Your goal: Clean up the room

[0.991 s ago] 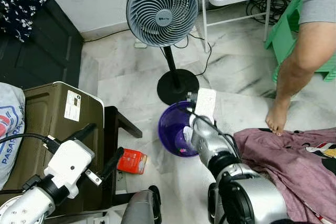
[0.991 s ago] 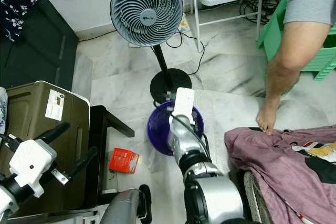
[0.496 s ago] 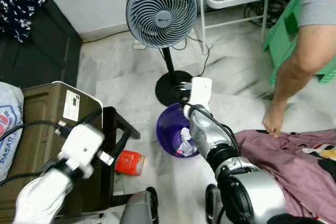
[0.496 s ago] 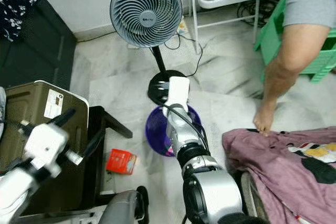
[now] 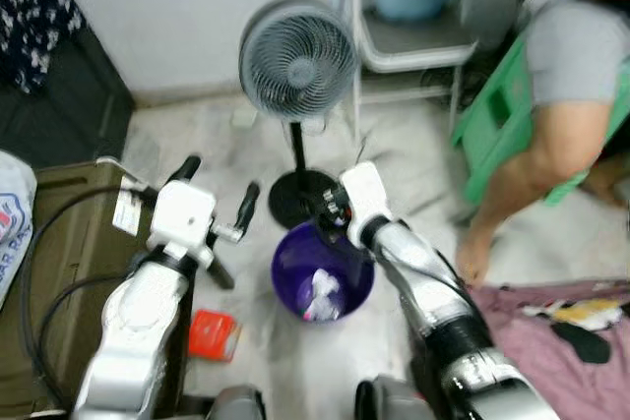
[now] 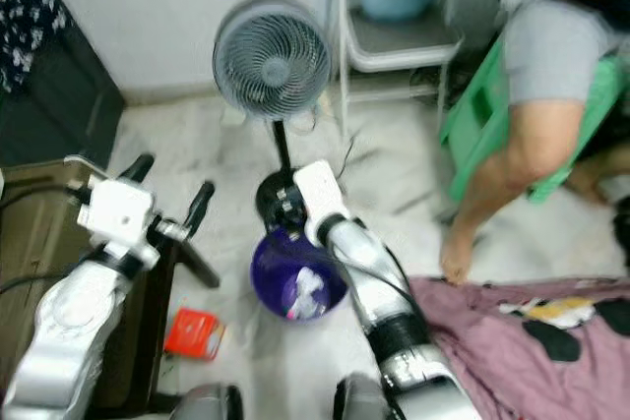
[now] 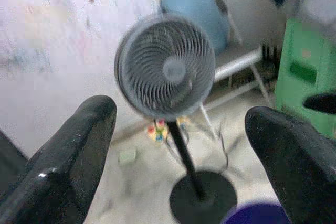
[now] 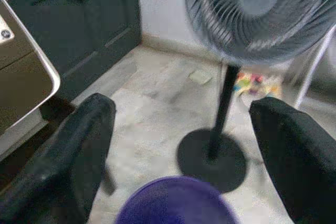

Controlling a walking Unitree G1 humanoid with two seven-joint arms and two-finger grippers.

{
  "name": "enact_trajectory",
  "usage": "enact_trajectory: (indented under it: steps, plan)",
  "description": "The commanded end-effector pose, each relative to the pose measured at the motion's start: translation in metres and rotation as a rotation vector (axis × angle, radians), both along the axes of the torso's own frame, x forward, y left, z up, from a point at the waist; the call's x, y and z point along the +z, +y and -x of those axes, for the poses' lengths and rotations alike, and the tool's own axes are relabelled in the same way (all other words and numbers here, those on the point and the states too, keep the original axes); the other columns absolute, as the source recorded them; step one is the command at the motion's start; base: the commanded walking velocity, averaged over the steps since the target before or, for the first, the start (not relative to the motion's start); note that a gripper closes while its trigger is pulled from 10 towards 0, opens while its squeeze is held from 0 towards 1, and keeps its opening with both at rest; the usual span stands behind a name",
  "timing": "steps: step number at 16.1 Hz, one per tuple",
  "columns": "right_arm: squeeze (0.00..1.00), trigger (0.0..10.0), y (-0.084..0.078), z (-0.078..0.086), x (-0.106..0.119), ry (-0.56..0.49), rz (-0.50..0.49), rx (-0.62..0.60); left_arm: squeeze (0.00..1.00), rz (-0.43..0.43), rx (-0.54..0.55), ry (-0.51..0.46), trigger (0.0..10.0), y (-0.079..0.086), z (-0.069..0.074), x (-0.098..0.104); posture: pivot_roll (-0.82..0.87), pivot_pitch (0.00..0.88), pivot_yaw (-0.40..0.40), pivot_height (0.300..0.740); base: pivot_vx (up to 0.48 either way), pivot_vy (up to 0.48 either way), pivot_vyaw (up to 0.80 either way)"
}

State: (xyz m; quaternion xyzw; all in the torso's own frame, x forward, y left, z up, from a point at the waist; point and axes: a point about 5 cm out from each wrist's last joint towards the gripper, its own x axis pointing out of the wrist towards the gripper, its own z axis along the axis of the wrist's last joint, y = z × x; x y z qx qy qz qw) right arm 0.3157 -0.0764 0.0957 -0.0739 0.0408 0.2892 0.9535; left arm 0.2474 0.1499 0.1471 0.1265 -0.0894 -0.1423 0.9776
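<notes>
Purple bin (image 5: 323, 272) sits on the floor at the foot of the fan (image 5: 298, 64), with crumpled white trash (image 5: 322, 289) inside. Note the camera has tilted up since a second ago — chair (image 5: 409, 41) and seated person (image 5: 551, 115) now show more fully. Your right gripper (image 8: 178, 145), then down over the bin, has risen above its far rim, fingers apart and empty. Your left gripper (image 5: 217, 194) has lifted slightly, still over the box (image 5: 59, 292) side, left of the bin — fingers spread, empty. Red pack (image 5: 214, 334) lies on the floor by it.

Pale marble floor (image 5: 413, 159), white wall (image 5: 177, 7) (dark cabinet (image 5: 59, 105) alongside).
</notes>
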Motion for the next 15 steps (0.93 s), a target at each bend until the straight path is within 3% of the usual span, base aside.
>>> enact_trajectory:
  steps: [1,3,4,5,6,8,9,10,13,15]
  plan:
    - [1.0,10.0,-0.007,0.001,0.016,-0.073,-0.036,-0.009,0.0,-0.009,0.073,-0.009,10.0,0.005,-0.003,-0.005,-0.07,0.0,0.031,0.74,0.0,0.0,0.0]
    - [1.0,10.0,-0.022,0.002,0.023,-0.12,-0.091,-0.105,0.0,0.053,0.195,-0.014,10.0,0.016,-0.007,-0.008,-0.09,0.0,0.024,0.74,0.0,0.0,0.0]
    - [1.0,10.0,-0.036,0.007,0.029,-0.132,-0.171,-0.216,0.0,0.109,0.322,-0.011,10.0,0.028,-0.009,-0.011,-0.09,0.0,0.019,0.74,0.0,0.0,0.0]
    - [1.0,10.0,-0.041,0.009,0.03,-0.138,-0.181,-0.24,0.0,0.141,0.335,0.0,10.0,0.03,-0.009,-0.012,-0.09,0.0,0.021,0.74,0.0,0.0,0.0]
    - [1.0,10.0,-0.061,0.024,0.028,-0.147,-0.171,-0.308,0.0,0.225,0.376,0.018,10.0,0.037,-0.005,-0.015,-0.09,0.0,0.026,0.74,0.0,0.0,0.0]
    - [1.0,10.0,-0.077,0.043,0.014,-0.11,-0.141,-0.349,0.0,0.232,0.379,0.031,10.0,0.037,0.001,-0.02,-0.11,0.0,0.024,0.74,0.0,0.0,0.0]
    - [0.84,10.0,-0.079,0.045,0.013,-0.091,-0.147,-0.359,0.0,0.234,0.365,0.054,10.0,0.035,0.002,-0.024,-0.11,0.0,0.025,0.74,0.0,0.0,0.0]
    - [0.0,10.0,-0.078,0.044,0.015,-0.095,-0.142,-0.358,0.0,0.246,0.366,0.07,10.0,0.032,0.003,-0.027,-0.12,0.0,0.04,0.74,0.0,0.0,0.0]
    - [0.0,10.0,-0.071,0.037,0.024,-0.112,-0.126,-0.358,0.0,0.258,0.309,0.079,10.0,0.022,0.002,-0.026,-0.13,0.0,0.049,0.74,0.0,0.0,0.0]
    - [0.0,10.0,-0.049,0.031,0.033,-0.15,-0.133,-0.282,0.0,0.253,0.283,0.088,10.0,0.019,0.0,-0.027,-0.12,0.0,0.045,0.74,0.0,0.0,0.8]
